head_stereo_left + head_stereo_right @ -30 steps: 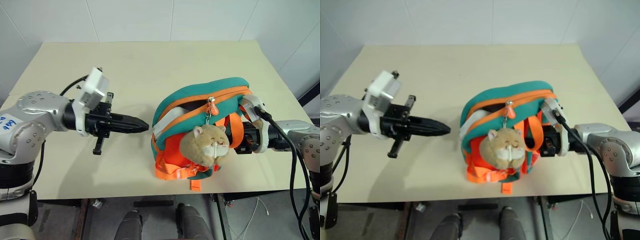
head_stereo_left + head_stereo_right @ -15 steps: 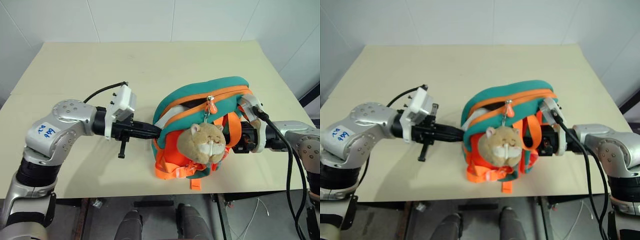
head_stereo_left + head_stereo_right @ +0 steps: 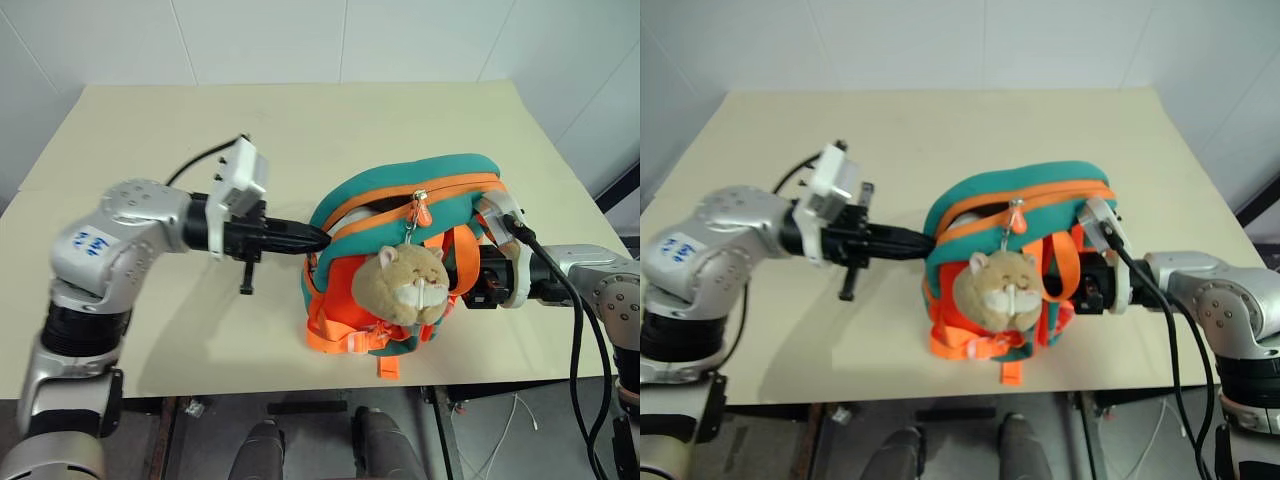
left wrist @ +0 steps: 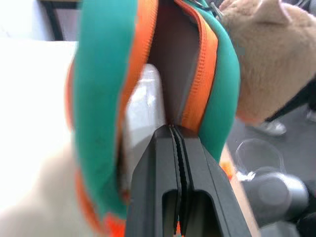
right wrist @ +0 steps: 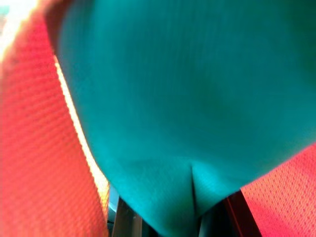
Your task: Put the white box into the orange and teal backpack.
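Observation:
The orange and teal backpack [image 3: 440,185] stands on the right half of the table [image 3: 300,130], its top zipper partly open and a tan plush charm [image 3: 405,285] hanging at its front. Part of the white box [image 4: 145,98] shows inside the opening. My left gripper [image 3: 322,238] is shut, with its tip against the left end of the zipper opening, beside the box. Pressed against the backpack's right side, my right gripper [image 3: 482,284] is shut on a fold of the teal fabric [image 5: 190,148].
Bare tabletop lies to the left of and behind the backpack. The bag's orange straps [image 3: 345,340] hang near the table's front edge. A black cable [image 3: 575,330] runs along my right arm.
My left gripper, shut throughout, has moved right from beside the backpack to the zipper opening. The right gripper has kept still.

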